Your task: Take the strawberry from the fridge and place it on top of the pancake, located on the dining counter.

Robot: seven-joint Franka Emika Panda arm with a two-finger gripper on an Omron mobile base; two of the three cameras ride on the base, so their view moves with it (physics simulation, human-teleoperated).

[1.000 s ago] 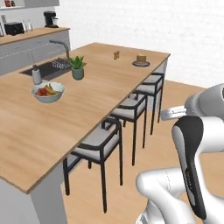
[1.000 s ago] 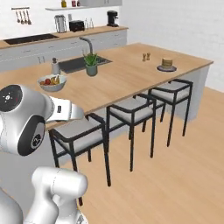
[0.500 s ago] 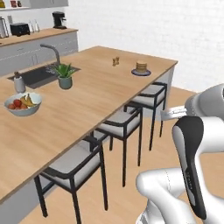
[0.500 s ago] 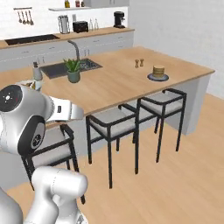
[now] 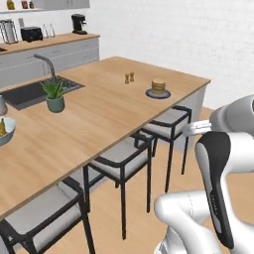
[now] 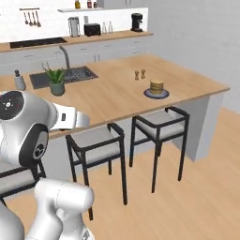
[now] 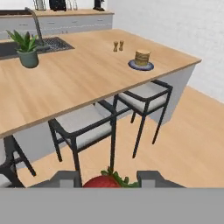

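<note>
Strawberry (image 7: 102, 182) sits pinched between the two fingers (image 7: 65, 178) of the gripper (image 7: 108, 180) at the bottom of the hand view, green leaves showing; beyond it the counter (image 7: 65, 87) carries the pancake (image 7: 142, 57) stack on a plate, shakers (image 7: 118, 45) just behind it. Left base view: pancake (image 5: 158, 87) near the counter's (image 5: 89, 119) far corner, plant (image 5: 54, 95) beside the sink, stools (image 5: 121, 158) along the near edge. Right base view: pancake (image 6: 156, 87) near the counter's (image 6: 117, 93) right end, shakers (image 6: 139, 74) behind.
</note>
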